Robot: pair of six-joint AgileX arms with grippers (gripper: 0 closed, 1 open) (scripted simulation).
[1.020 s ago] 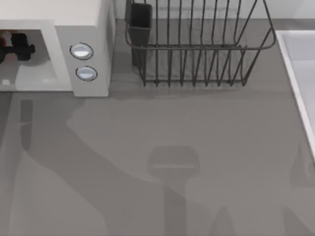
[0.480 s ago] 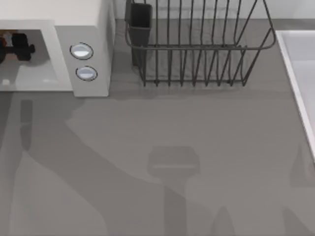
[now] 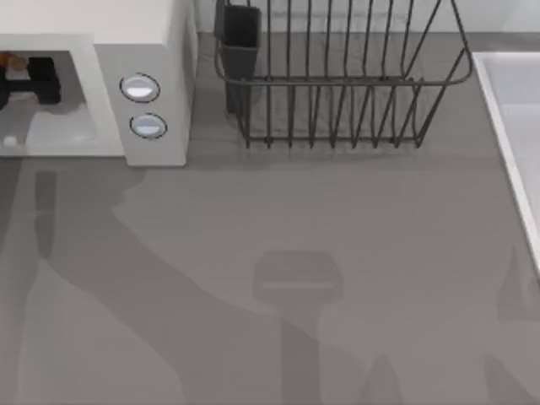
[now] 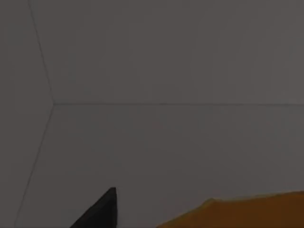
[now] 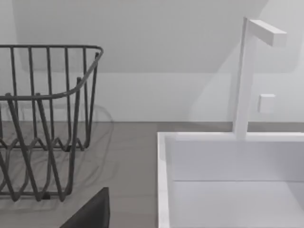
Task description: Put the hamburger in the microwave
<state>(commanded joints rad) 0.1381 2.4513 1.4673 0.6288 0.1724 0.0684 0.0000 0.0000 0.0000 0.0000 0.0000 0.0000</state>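
While the left claw (image 3: 29, 80) reaches inside the large white boxy microwave (image 3: 143, 51), the small rounded orange-brown hamburger (image 4: 247, 213) sits between its narrowed fingers: probably soft and light, so best pinched gently across its sides.

No text, label, brand, number or sign can be read anywhere, neither on the microwave (image 3: 156, 51) with its two plain knobs (image 3: 140, 88) nor on the wire dish rack (image 3: 337, 84).

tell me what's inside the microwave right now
Inside the microwave, at the top view's left edge, the left gripper reaches in with the orange hamburger beside it. That edge cuts off the rest of the cavity.
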